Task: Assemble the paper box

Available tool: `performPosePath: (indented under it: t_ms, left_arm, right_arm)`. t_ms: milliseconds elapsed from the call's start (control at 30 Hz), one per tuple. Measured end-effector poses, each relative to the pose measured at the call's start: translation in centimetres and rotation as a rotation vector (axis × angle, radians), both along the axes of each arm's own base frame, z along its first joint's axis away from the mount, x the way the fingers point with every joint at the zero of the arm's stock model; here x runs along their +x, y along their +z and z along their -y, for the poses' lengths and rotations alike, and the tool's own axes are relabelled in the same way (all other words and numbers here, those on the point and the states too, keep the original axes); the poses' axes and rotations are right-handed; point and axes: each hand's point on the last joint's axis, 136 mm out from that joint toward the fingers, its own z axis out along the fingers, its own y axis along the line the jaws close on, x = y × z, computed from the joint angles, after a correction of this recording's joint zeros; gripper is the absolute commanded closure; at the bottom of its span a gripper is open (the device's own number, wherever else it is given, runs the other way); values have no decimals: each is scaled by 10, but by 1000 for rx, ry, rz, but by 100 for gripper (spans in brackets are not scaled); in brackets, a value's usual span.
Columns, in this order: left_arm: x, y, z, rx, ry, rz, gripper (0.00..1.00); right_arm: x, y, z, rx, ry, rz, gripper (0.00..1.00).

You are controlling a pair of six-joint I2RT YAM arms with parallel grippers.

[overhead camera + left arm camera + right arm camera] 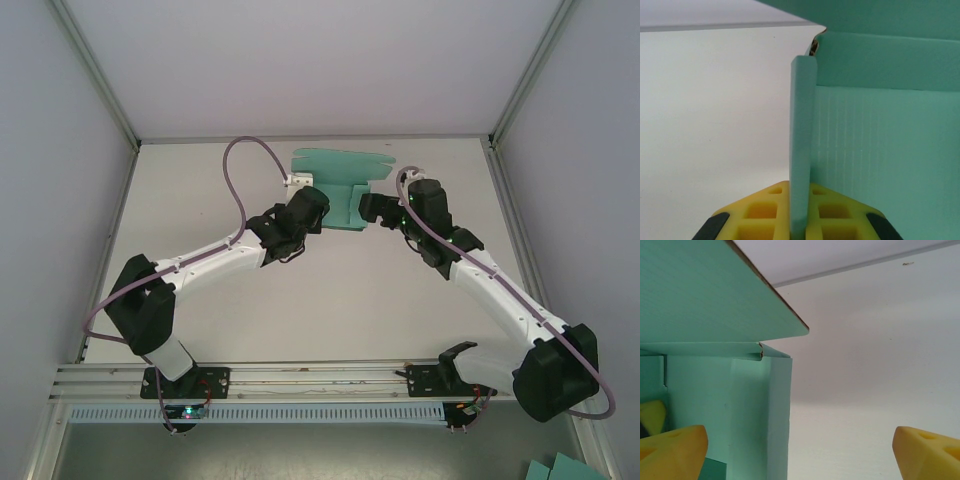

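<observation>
- Our left pincer [800, 202] is clamped tight on the paper box [880, 150]. Its two yellow fingers [740, 212] pinch a thin upright flap of the teal card, which shows edge-on in the wrist view.
- Just right of that pinched flap, the box's broad teal floor lies ahead of the pincer. A folded strip runs across its top, and another panel overhangs above.
- Left of the left pincer lies the bare white table [715, 125], running away to the back wall.
- Our right pincer [800, 450] stands wide open and holds nothing. Its yellow fingers [927, 450] sit far apart at the two lower corners of its wrist view.
- Between those fingers, close to the left-hand one, stands an upright wall of the box. We cannot tell whether that finger touches the card. The other finger is well apart from it, over bare table.
- Above the right pincer a flat teal flap juts out overhead, its brown cut edge showing.
- In the overhead view the two pincers face each other with the box between them, partly folded up. A wide flat panel lies beyond them toward the back wall.
- Well behind the right arm's base, off the table, we see spare teal sheets [555, 468].
</observation>
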Motion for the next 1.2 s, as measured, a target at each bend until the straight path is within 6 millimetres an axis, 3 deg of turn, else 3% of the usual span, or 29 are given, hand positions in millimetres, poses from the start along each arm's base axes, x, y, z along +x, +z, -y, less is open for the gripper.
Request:
performPosePath:
  t_ms: [133,333,367,400,467,533,600,767,1000,1100,1200]
  left_arm:
    - [0,0,0,0,0,0,100]
    - [-1,-1,-1,4,0,-5,100]
    - [-1,-1,-1,5,0,-5,100]
    - [-1,-1,-1,5,0,-6,100]
    - [-1,-1,-1,6,0,-6,100]
    - [-1,-1,-1,5,0,-5,100]
    - [-1,-1,-1,5,0,-5,100]
    - [0,-1,-3,17,10,2,100]
    - [-1,-2,-7,43,10,-2,100]
    - [-1,-3,-8,50,12,-1,100]
    - [1,-2,-10,53,20,1,100]
  right_arm:
    - [3,-13,-8,21,32,-43,19]
    - [15,-55,-23,29,59,-168,47]
    - [17,-59,-25,32,61,-182,55]
    - [19,-61,-27,33,63,-192,63]
    - [23,-63,-30,39,67,-202,67]
    - [25,-63,-33,44,74,-207,80]
    - [26,-62,-35,46,79,-215,86]
    - [29,-67,-39,4,98,-256,79]
    - [30,-78,-45,-3,128,-298,81]
    - [31,-77,-47,-3,136,-304,77]
    - [33,-77,-49,0,144,-311,81]
